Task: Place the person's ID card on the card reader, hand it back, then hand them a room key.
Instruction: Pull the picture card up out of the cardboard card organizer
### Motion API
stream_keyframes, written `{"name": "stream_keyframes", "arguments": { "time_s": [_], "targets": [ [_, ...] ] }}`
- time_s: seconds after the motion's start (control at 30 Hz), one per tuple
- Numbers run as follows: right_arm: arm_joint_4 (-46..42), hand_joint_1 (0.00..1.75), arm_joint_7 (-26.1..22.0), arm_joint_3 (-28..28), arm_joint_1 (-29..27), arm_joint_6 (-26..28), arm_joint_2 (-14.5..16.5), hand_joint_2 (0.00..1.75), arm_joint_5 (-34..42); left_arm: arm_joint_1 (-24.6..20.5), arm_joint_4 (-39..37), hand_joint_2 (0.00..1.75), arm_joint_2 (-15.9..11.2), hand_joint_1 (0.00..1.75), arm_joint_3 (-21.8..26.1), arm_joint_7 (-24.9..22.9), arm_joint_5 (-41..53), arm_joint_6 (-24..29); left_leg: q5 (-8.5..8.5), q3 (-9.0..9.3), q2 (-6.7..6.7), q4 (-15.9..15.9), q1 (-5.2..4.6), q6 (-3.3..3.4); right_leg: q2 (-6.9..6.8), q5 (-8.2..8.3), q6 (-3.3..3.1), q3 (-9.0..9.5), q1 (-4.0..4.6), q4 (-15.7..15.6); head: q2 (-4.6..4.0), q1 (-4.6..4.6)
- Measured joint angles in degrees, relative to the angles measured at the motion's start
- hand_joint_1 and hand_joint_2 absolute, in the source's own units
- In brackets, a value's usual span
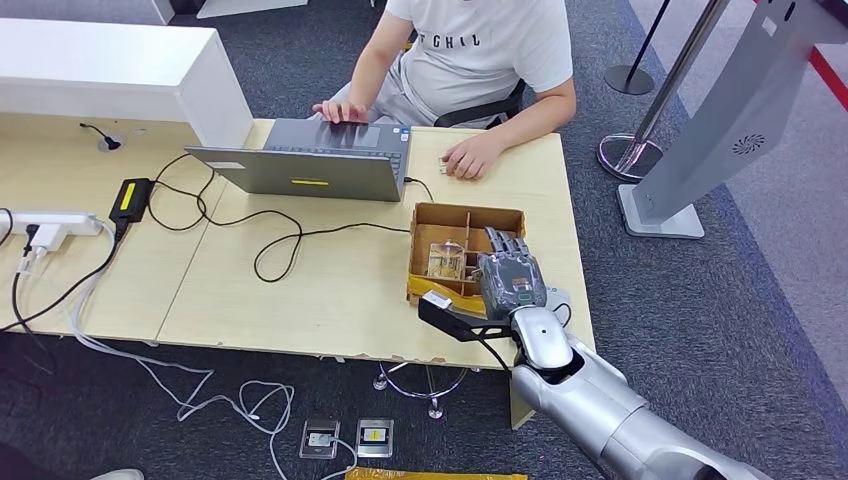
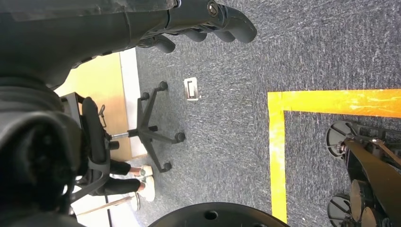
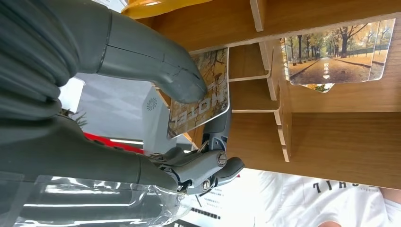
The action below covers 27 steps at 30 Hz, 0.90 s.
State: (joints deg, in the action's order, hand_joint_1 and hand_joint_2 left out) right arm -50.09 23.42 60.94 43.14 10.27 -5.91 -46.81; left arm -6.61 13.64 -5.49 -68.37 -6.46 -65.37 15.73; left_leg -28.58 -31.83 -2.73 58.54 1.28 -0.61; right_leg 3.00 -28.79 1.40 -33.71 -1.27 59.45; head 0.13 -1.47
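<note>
My right hand (image 1: 512, 280) hovers over the right side of a wooden divided box (image 1: 470, 210) near the table's front right corner. In the right wrist view its thumb (image 3: 175, 75) pinches a room key card (image 3: 208, 101) against the fingers; the card carries an autumn tree photo and white lettering. The card stands partly in a compartment of the box (image 3: 331, 123). More key cards of the same print (image 3: 338, 54) lie in another compartment, also seen as the cards (image 1: 446, 260). My left hand (image 2: 208, 21) hangs over grey carpet, holding nothing, fingers loosely apart.
A person (image 1: 480, 50) sits across the table, one hand on a grey laptop (image 1: 310, 160), the other hand (image 1: 468, 158) resting on the tabletop beyond the box. Black cables (image 1: 270, 250), a power brick (image 1: 130, 197) and a white power strip (image 1: 50, 222) lie to the left.
</note>
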Motion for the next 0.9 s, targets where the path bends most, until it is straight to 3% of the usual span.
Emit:
{"name": "stream_keyframes", "arguments": {
  "time_s": [0.37, 0.63, 0.9],
  "targets": [
    [0.0, 1.75, -0.4, 0.0, 0.0, 0.5, 0.3, 1.75, 0.3, 0.0, 0.0, 0.00, 0.0, 0.00, 0.0, 0.0, -0.1, 0.2, 0.00, 0.00, 0.00, 0.0, 0.00, 0.00, 0.00, 0.00, 0.00, 0.00, 0.00, 0.0, 0.00, 0.00],
    [-2.0, 1.75, -0.4, -0.3, 2.3, 9.3, 0.8, 1.75, -5.3, 0.0, 0.0, 0.00, 0.0, 0.00, -0.2, 0.2, 0.1, 0.3, 0.00, 0.00, 0.02, 0.0, 0.00, 0.00, 0.04, 0.01, -0.01, -0.01, 0.00, 0.0, 0.00, 0.00],
    [-8.7, 1.75, -1.4, -2.0, 7.9, 12.3, 0.9, 1.75, -6.6, -0.1, 0.0, 0.00, 0.0, 0.00, -1.1, 1.6, 1.0, 0.1, 0.01, 0.00, 0.03, 0.0, 0.00, 0.00, 0.02, 0.01, -0.01, 0.00, 0.00, 0.0, 0.00, -0.01]
  ]
}}
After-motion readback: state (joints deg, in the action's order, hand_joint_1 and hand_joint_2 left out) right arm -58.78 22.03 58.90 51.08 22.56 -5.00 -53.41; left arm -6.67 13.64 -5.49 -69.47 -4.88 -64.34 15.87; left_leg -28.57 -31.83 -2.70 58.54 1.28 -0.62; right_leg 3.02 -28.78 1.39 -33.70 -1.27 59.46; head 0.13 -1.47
